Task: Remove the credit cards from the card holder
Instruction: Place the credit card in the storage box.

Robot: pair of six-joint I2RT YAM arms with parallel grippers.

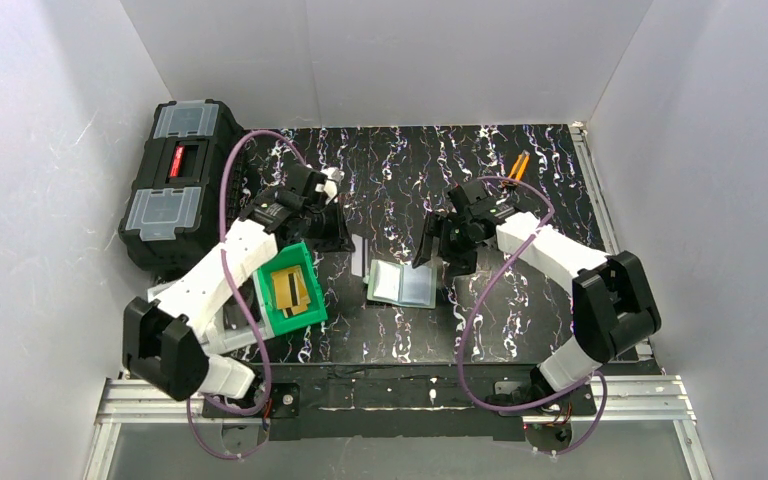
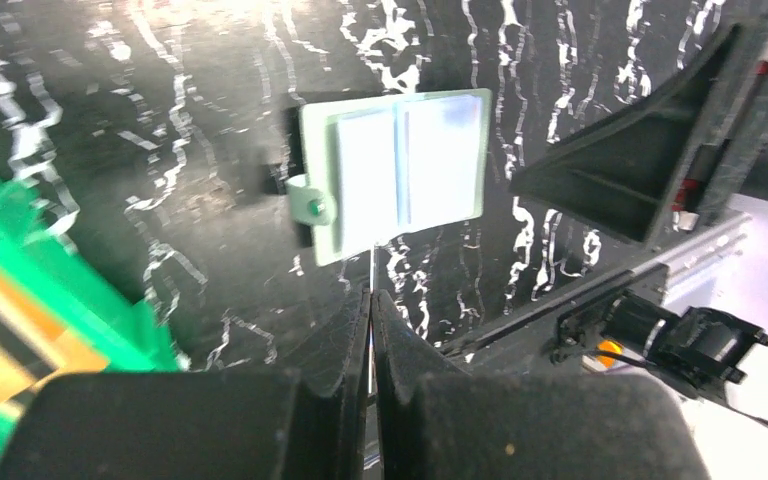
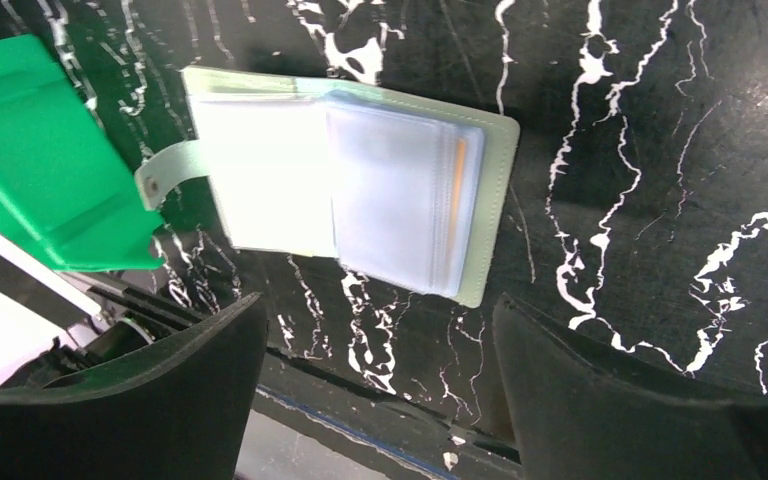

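The card holder (image 1: 401, 284) lies open on the black marbled table, pale glossy pockets up. It also shows in the left wrist view (image 2: 395, 170) and the right wrist view (image 3: 350, 190), where an orange card edge (image 3: 457, 190) sits in a right-hand pocket. My left gripper (image 1: 332, 232) is left of and behind the holder, above the table. In its own view the left gripper (image 2: 371, 295) is shut on a thin credit card (image 2: 371, 265) seen edge-on. My right gripper (image 1: 438, 248) is open and empty just behind the holder's right side, as its own view shows (image 3: 380, 310).
A bright green bin (image 1: 290, 290) with gold-tan cards (image 1: 290, 288) stands left of the holder, under my left arm. A black toolbox (image 1: 180, 185) stands at the far left. An orange-handled tool (image 1: 520, 165) lies at the back right. White walls surround the table.
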